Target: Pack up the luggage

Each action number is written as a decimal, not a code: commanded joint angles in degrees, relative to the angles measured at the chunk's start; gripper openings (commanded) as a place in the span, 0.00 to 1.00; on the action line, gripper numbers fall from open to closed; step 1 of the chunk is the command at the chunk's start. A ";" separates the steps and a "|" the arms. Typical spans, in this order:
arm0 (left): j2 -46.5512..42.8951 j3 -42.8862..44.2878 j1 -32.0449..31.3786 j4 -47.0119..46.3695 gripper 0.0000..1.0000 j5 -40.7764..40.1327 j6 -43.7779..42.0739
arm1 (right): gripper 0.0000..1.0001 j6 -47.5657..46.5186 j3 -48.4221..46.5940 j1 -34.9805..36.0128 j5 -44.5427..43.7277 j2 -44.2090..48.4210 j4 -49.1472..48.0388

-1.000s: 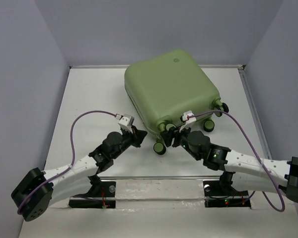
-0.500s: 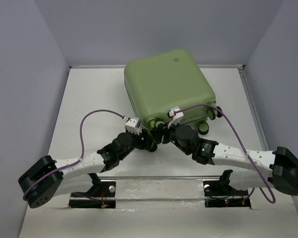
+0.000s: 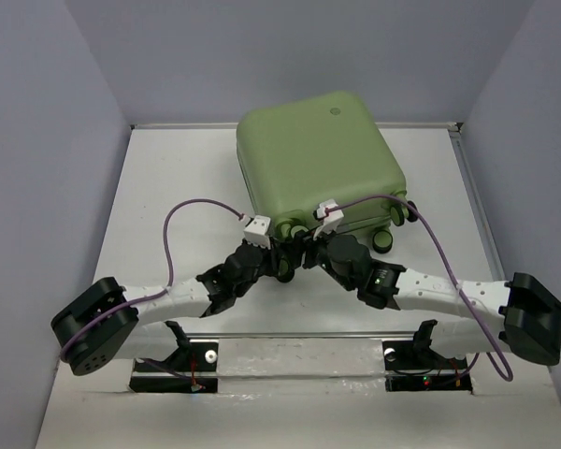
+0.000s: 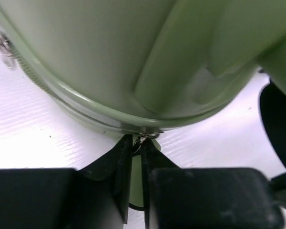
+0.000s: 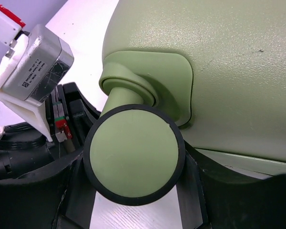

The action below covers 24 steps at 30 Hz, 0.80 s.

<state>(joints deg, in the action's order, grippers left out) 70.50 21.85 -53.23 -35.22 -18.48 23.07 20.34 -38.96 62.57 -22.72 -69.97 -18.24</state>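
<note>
One table (image 3: 168, 187) bears the closed luggage (image 3: 318, 164) at its far middle. The right gripper (image 3: 309, 251) straddles a wheel (image 5: 133, 160); its grip I cannot tell. The left gripper (image 4: 137, 145) is pinched together on the zip pull (image 4: 147, 136). It should probably drag steadily along the seam, with the shell braced.

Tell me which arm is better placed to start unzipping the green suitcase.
Left. The left tool is pinched on the zipper pull at the near corner of the luggage, so it could probably drag it along the seam. The right tool only straddles a caster wheel, away from the zipper.
</note>
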 commanded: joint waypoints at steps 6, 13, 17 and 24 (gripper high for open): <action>-7.20 2.16 0.23 -2.77 0.06 -9.81 -1.62 | 0.07 2.69 1.77 2.21 -2.66 4.66 -5.85; -20.29 -6.02 9.09 7.98 0.06 -7.23 1.09 | 0.07 3.39 7.92 2.21 -11.54 17.73 4.69; -22.25 -3.75 15.78 15.51 0.06 -7.80 4.17 | 0.07 5.32 9.43 2.21 -14.98 25.56 14.34; -17.95 2.04 21.85 13.69 0.06 -6.49 9.09 | 0.07 5.24 9.43 2.21 -8.06 24.04 13.32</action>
<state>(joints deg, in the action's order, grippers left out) 51.33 18.87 -42.02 -20.32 -0.75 29.85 24.71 -28.49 65.84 -26.92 -45.87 -6.85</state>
